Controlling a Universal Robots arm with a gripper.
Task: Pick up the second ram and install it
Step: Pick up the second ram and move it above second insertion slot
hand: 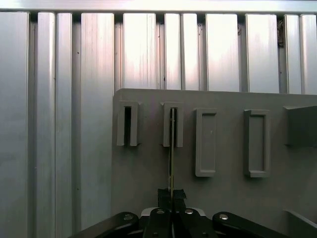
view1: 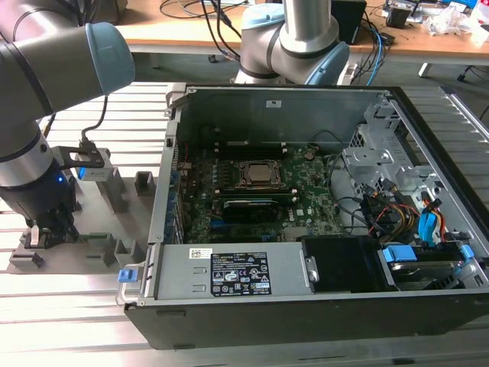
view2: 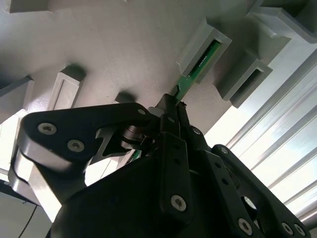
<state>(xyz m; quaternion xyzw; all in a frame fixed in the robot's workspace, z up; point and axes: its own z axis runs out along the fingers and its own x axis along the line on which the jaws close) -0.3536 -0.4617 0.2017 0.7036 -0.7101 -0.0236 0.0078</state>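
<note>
Second ram, a long narrow green circuit-board strip, stands on edge at the exterior view's left, its far end in a slotted grey plastic block on the ribbed metal counter. The black hand is pinched shut on its near end, and the strip's long axis runs straight out from the fingertips. The open black computer case sits well apart, towards the exterior view's right.

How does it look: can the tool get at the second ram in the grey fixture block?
Yes, most likely. The tool is at the second ram and shut on the strip's near end. The far end sits in the slot of a grey fixture block. Nothing stands between them.
</note>
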